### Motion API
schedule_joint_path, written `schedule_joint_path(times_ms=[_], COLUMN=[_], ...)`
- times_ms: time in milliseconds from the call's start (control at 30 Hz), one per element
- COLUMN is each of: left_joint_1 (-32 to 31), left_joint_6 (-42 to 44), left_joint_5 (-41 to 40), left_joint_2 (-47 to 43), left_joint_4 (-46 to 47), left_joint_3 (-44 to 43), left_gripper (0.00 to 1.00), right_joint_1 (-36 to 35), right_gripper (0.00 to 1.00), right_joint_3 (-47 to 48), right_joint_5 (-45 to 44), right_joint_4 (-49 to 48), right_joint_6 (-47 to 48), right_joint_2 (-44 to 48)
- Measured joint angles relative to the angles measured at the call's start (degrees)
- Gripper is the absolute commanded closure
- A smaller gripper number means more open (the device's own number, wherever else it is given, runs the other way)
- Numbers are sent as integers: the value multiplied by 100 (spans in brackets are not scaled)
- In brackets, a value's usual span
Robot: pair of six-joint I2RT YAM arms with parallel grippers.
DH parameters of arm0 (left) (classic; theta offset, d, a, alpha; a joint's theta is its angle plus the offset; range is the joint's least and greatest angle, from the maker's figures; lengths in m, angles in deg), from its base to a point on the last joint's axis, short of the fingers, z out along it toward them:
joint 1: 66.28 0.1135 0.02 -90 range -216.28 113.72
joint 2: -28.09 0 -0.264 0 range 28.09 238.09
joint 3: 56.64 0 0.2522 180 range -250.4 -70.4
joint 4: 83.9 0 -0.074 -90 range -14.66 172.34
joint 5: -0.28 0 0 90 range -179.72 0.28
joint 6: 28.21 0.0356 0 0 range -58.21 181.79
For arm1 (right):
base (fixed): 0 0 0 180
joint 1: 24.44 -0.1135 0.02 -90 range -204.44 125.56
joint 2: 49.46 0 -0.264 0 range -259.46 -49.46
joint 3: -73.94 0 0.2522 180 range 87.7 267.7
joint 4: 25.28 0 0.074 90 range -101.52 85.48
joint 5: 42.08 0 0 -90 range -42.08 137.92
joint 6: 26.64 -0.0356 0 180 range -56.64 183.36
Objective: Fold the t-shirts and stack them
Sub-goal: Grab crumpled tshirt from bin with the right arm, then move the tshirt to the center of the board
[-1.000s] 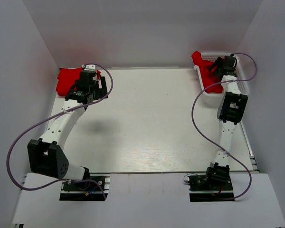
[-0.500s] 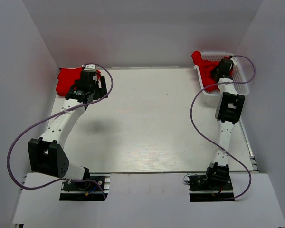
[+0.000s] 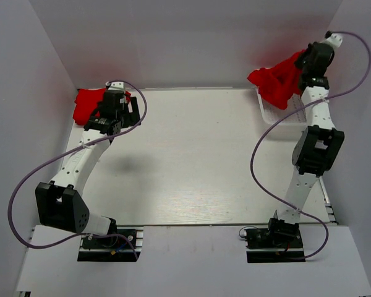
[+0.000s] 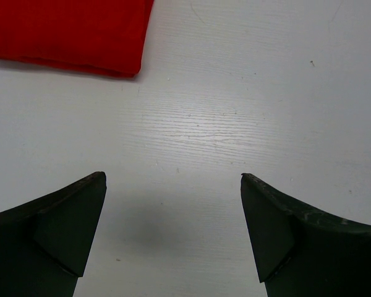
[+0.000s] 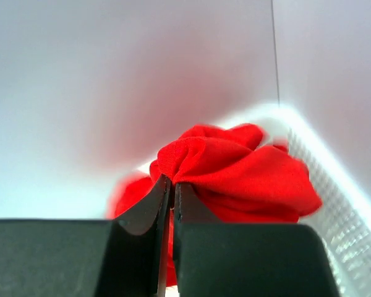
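A folded red t-shirt lies at the table's far left corner; its near edge shows at the top of the left wrist view. My left gripper hovers just beside it over bare table, open with nothing between its fingers. My right gripper is raised high above the white mesh basket at the far right, shut on a bunched fold of another red t-shirt. That shirt hangs crumpled from the jaws down toward the basket.
White walls enclose the table on the left, back and right. The basket's mesh wall stands at the right of the right wrist view. Purple cables loop off both arms.
The right gripper shut on the shirt in the basket and rose, lifting it up out of the basket. The left arm has barely moved.
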State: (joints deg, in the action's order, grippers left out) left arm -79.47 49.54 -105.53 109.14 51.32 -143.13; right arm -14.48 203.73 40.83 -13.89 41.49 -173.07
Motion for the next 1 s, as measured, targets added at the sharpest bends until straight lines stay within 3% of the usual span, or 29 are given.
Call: schedule_joint_path(times_ms=[167, 433, 733, 1000], left_joint_1=[0, 0, 0, 0], left_joint_6=[0, -4, -68, -92], left_joint_5=[74, 240, 391, 496], left_joint_2=[-138, -422, -577, -592], left_joint_4=[48, 109, 52, -149], left_joint_3=[0, 0, -22, -98], left_gripper=[0, 0, 0, 0], right_joint_1=[0, -2, -136, -793], right_gripper=[100, 100, 100, 100], right_joint_3=[52, 651, 793, 925], right_joint_5=[22, 352, 1751, 3318], right_joint_4=[-70, 341, 841, 841], right_joint_6=[275, 573, 697, 680], right_joint_2=[916, 1401, 2236, 2673])
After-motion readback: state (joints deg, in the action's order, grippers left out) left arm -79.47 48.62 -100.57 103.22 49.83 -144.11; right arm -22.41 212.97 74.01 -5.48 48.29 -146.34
